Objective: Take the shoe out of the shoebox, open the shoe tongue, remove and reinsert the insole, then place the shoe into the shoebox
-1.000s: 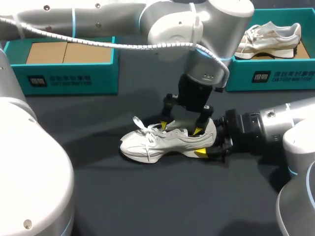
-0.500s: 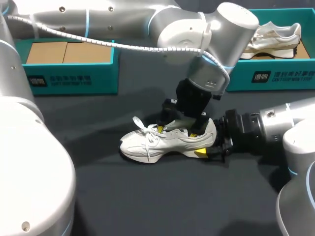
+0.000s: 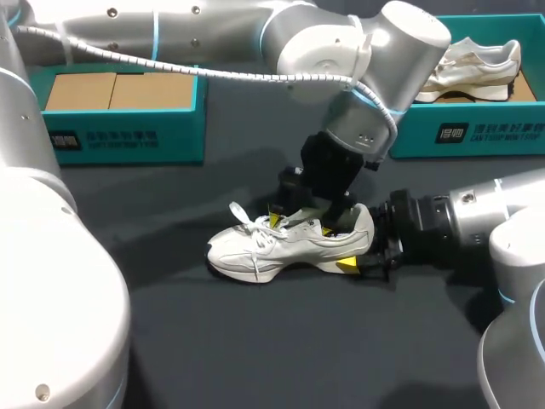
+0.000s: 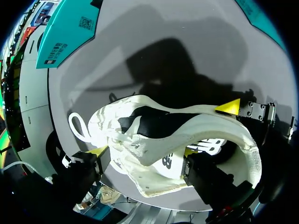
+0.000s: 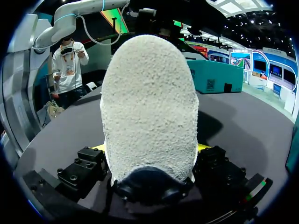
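white shoe (image 3: pixel 289 243) stands on the dark table (image 3: pixel 255 341), heel clamped by the right gripper (image 3: pixel 362 251). the left gripper (image 3: pixel 301 225) sits at its opening, fingers spread apart.

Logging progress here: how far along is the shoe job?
Done: the shoe is out of the empty shoebox and stands upright on the table. In hand: the right gripper clamps its heel, while the left gripper, open, reaches down at its opening. No loose insole shows, so that step cannot be judged. Left: putting the shoe back in the shoebox.
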